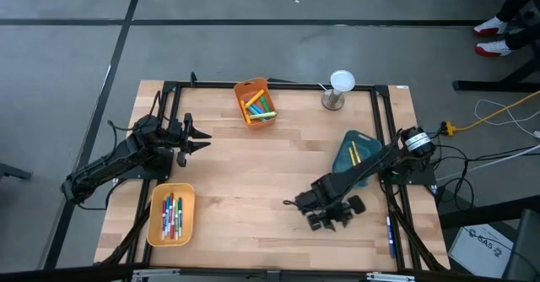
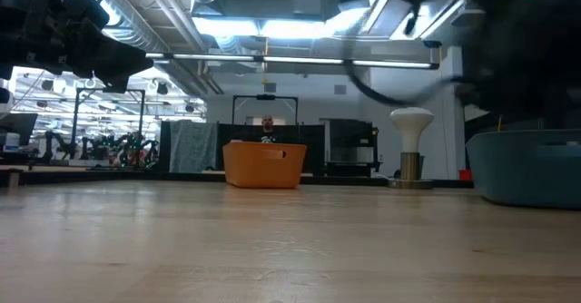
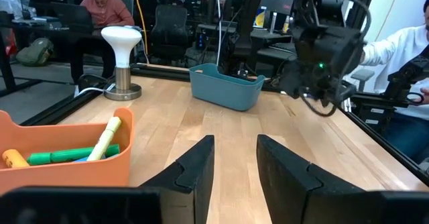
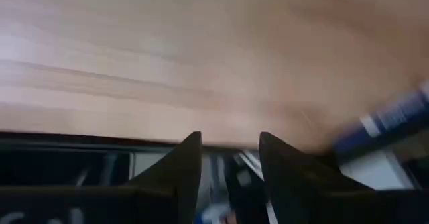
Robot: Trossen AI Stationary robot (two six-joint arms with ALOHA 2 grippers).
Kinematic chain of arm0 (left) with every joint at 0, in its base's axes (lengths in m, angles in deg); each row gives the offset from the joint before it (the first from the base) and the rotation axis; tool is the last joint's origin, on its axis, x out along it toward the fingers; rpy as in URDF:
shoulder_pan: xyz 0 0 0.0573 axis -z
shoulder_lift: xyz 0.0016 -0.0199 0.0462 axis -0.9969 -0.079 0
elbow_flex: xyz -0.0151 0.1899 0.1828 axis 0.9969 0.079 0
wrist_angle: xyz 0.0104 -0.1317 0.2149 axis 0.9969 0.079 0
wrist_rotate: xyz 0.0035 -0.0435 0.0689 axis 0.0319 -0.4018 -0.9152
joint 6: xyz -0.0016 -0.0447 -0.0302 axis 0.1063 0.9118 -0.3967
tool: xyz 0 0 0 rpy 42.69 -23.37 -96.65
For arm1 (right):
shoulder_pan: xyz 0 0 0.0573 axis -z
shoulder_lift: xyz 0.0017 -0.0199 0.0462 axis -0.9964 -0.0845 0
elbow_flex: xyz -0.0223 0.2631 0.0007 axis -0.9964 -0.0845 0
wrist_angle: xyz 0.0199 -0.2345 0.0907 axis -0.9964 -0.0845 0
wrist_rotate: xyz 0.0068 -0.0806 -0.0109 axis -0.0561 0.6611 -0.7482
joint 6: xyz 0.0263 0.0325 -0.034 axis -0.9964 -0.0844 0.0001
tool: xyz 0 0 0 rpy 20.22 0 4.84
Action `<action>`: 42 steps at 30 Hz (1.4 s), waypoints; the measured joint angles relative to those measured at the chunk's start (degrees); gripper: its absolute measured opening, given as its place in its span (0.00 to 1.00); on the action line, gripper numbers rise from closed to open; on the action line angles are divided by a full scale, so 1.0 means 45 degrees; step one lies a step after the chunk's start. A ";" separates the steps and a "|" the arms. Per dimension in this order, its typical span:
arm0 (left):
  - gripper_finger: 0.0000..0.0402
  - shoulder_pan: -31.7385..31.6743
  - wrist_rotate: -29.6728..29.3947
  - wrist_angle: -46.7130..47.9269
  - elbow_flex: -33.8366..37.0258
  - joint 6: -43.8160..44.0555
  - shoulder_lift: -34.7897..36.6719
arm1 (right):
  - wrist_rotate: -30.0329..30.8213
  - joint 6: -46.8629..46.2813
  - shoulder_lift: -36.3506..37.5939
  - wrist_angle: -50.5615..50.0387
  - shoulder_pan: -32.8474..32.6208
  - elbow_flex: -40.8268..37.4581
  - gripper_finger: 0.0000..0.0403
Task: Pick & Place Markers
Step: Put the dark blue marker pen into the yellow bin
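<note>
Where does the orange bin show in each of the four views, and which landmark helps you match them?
High view: orange bin at the table's far edge, left of centre.
Low view: centre of the picture, at the table's far end.
Left wrist view: lower left corner, holding green and yellow markers.
Right wrist view: not in it.
Shared landmark: the white lamp.

White lamp (image 1: 341, 85) (table's far edge) beside teal bin (image 1: 358, 153).
</note>
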 joint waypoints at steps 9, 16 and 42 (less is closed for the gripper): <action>0.28 0.0000 0.0002 -0.0004 0.0000 -0.0001 -0.0001 | -0.1721 -0.1055 -0.0469 -0.1328 -0.1350 -0.0010 0.37; 0.27 0.0000 0.0005 -0.0008 0.0000 0.0001 -0.0001 | -0.2065 -0.1868 -0.0352 -0.3028 -0.2619 -0.0005 0.37; 0.27 -0.0004 0.0000 0.0001 0.0000 -0.0004 -0.0001 | -0.3359 -0.2484 -0.0357 0.0363 -0.4782 -0.2976 0.37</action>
